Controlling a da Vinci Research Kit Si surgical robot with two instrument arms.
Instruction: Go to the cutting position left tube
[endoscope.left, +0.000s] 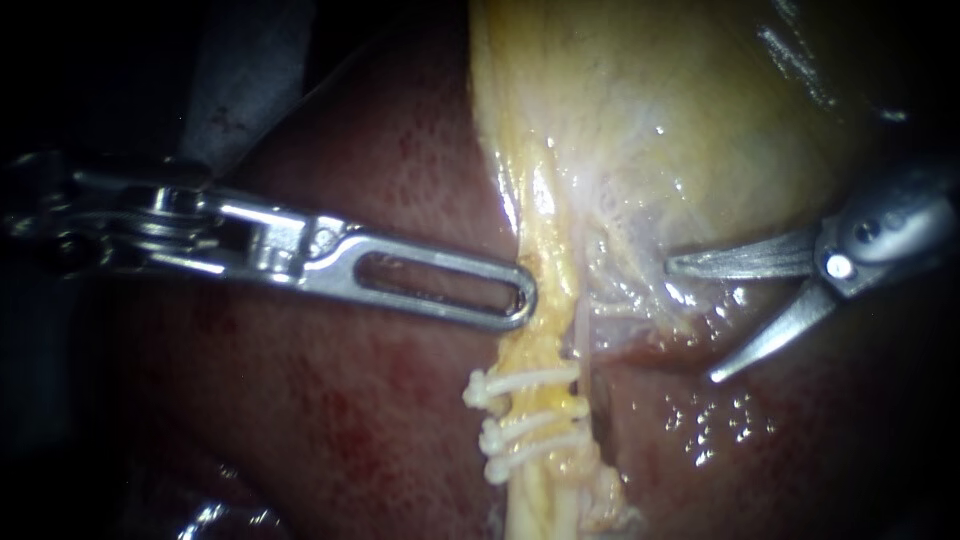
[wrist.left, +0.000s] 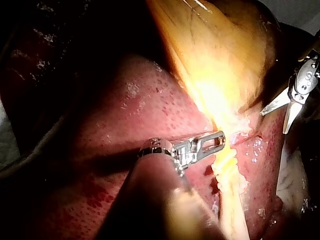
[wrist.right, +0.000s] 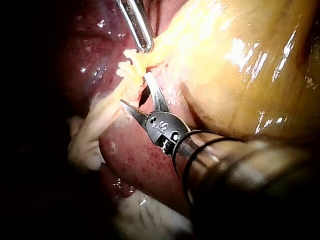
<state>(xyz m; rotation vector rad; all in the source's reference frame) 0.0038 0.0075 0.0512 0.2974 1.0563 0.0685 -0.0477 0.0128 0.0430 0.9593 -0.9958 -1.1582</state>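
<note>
A yellow tube (endoscope.left: 545, 330) runs down from the gallbladder (endoscope.left: 680, 120) over the dark red liver (endoscope.left: 350, 420). Three white clips (endoscope.left: 520, 382) sit across the tube low down. My left instrument (endoscope.left: 522, 298) comes in from the left with a slotted jaw, and its tip is shut on the tube's yellow tissue just above the clips. My right instrument (endoscope.left: 692, 320) has two thin blades standing open, to the right of the tube and apart from it. The right wrist view shows those blades (wrist.right: 135, 88) open beside the clipped strand, with the left instrument's tip (wrist.right: 144, 42) beyond them. The left wrist view shows the left instrument (wrist.left: 220, 140) and the right instrument (wrist.left: 273, 123).
Wet liver (endoscope.left: 720, 430) lies under the right blades. A grey blurred band (endoscope.left: 240, 80) crosses the upper left, and shiny wet tissue (endoscope.left: 215, 520) shows at the lower left edge. Pale tissue (wrist.right: 82, 145) hangs beside the strand in the right wrist view.
</note>
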